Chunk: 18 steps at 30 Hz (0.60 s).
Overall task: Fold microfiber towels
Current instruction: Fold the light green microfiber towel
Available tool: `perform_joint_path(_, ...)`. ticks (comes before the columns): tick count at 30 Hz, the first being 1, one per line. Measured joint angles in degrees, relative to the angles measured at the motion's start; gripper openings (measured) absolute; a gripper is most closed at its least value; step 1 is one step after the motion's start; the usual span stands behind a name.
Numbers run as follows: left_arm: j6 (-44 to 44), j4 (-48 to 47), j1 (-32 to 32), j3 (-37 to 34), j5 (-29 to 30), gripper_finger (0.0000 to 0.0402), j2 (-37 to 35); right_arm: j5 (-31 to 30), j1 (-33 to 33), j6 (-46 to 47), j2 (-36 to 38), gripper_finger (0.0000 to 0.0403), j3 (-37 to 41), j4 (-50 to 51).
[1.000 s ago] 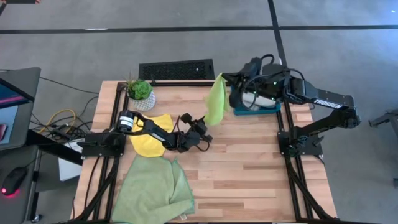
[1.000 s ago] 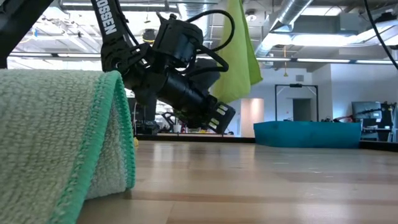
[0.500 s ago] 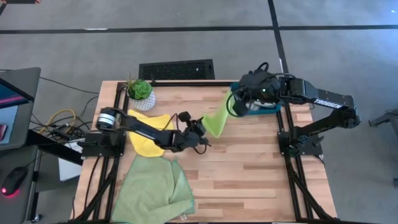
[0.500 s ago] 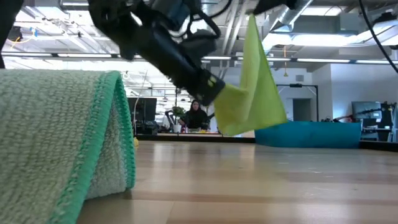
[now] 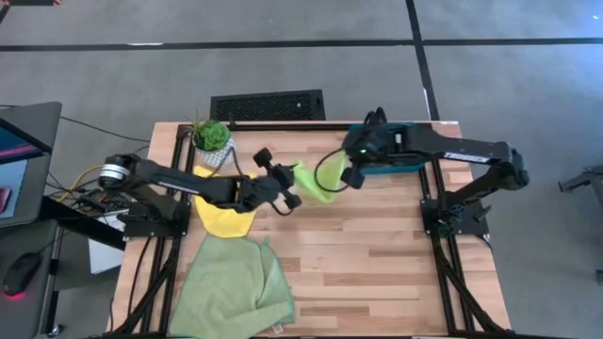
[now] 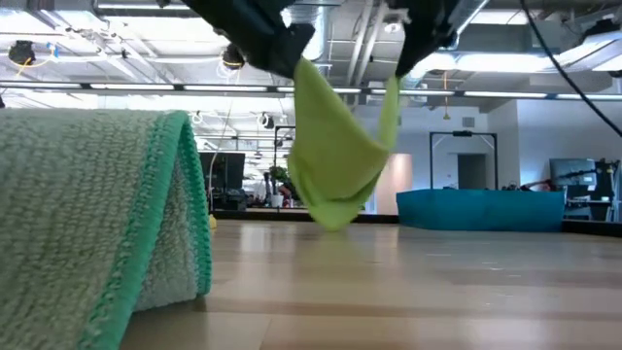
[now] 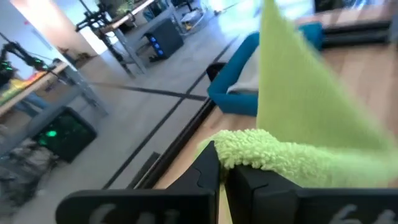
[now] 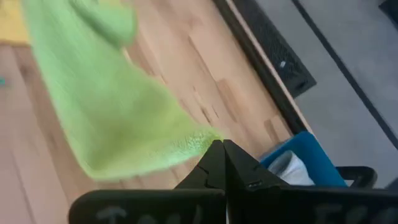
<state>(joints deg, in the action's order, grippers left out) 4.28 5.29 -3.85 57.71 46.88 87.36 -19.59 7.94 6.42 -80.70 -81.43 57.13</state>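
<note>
Between both claws now, lime towel, newly slung.

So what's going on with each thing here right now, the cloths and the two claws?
Lime green towel: hanging in the air, held by two corners.
Left gripper: shut on one corner.
Right gripper: shut on the other corner.
Yellow towel: lying on the table.
Pale green towel: lying rumpled at the table's near edge.
Teal tray: resting on the table.

The pale green towel runs past the high view's bottom edge. In the low view both end effectors are cut off at the top edge. The lime towel is motion-blurred in the right wrist view.
</note>
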Motion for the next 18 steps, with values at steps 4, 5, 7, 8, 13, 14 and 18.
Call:
perform_joint_path(4,-3.5,-6.8,0.9,0.0,-4.5,0.0000,-4.9,0.0,-0.1,-1.3,-3.5,0.0008,0.2,-2.6)
perform_joint_path(5,-4.2,-9.1,1.1,0.0,-5.5,0.0000,-6.0,0.0,-0.2,-2.4,-4.5,0.0008,0.2,-2.9)
perform_joint_path(7,-4.9,-12.5,1.6,0.0,-7.6,0.0000,-7.9,0.0,-0.6,-4.7,-6.2,0.0008,0.2,-3.8)
perform_joint_path(8,-5.1,-14.1,1.9,0.0,-8.5,0.0000,-8.7,0.0,-0.8,-5.6,-7.2,0.0008,0.2,-4.0)
perform_joint_path(13,-6.5,-22.6,3.4,0.0,-9.6,0.0000,-12.4,0.0,-0.8,-7.2,-11.6,0.0008,0.3,-5.0)
perform_joint_path(14,-6.9,-24.4,3.7,0.0,-9.6,0.0000,-13.0,0.0,-0.8,-7.7,-12.3,0.0008,0.3,-5.0)
perform_joint_path(18,-9.4,-30.2,4.8,0.0,-9.6,0.0000,-14.9,-1.5,-0.6,-8.4,-13.5,0.0008,0.3,-5.1)
